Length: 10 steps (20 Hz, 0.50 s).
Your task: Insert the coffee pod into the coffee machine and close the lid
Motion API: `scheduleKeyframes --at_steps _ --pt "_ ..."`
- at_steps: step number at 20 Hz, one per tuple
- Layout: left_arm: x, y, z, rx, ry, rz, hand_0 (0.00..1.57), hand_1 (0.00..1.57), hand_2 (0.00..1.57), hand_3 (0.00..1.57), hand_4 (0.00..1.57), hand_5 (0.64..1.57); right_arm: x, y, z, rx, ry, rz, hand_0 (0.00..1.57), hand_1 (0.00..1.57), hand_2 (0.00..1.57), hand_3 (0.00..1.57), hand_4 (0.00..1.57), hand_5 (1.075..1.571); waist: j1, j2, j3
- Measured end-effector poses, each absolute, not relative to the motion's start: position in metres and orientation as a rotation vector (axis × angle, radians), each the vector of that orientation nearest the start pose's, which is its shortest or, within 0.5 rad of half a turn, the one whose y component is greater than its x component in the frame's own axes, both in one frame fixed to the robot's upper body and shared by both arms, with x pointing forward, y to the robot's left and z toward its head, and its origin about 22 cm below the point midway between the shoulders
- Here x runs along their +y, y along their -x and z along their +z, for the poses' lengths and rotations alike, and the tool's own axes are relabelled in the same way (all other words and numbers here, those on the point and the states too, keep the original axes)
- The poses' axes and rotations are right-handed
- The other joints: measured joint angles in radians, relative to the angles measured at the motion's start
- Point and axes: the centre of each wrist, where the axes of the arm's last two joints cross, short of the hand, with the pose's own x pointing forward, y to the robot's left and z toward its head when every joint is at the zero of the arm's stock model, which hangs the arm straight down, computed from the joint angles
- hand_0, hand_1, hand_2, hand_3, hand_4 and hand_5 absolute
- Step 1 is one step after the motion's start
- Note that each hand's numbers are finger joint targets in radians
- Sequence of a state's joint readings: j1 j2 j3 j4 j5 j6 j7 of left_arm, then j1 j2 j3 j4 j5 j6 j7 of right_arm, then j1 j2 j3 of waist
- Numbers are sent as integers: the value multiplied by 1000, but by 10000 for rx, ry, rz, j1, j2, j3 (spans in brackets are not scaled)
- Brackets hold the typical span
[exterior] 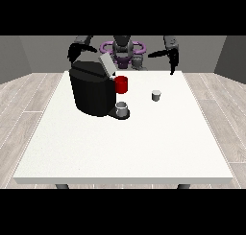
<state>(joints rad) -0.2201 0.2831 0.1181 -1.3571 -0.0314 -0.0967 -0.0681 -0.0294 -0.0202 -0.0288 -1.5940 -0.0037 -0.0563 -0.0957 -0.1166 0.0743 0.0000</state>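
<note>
Watching the small grey coffee pod (pixel 156 95) sit untouched on the large white table (pixel 120 147), well apart from the black coffee machine (pixel 92 91) with its raised grey lid (pixel 106 64), I fear the empty hand at the view's right (pixel 173 60), fingers unreadable, may topple it.

Bare test room w/ grey walls (pixel 29 54), wood-plank floor (pixel 24 102), one white table (pixel 125 152) & coffee machine (pixel 91 90).
</note>
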Motion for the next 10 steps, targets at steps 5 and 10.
scheduleKeyframes --at_steps 5,10 --pt "326 -318 34 -15610 -2543 -2800 0 0 0 0 0 1571 -223 -252 23 -17494 513 -309 0 0 0 0 186 1571 -339 384 -4" --pt "341 -333 29 -15126 -2923 -2807 0 0 0 0 0 1571 -218 -255 30 -17783 360 -217 0 0 0 0 283 1571 -504 775 -6"
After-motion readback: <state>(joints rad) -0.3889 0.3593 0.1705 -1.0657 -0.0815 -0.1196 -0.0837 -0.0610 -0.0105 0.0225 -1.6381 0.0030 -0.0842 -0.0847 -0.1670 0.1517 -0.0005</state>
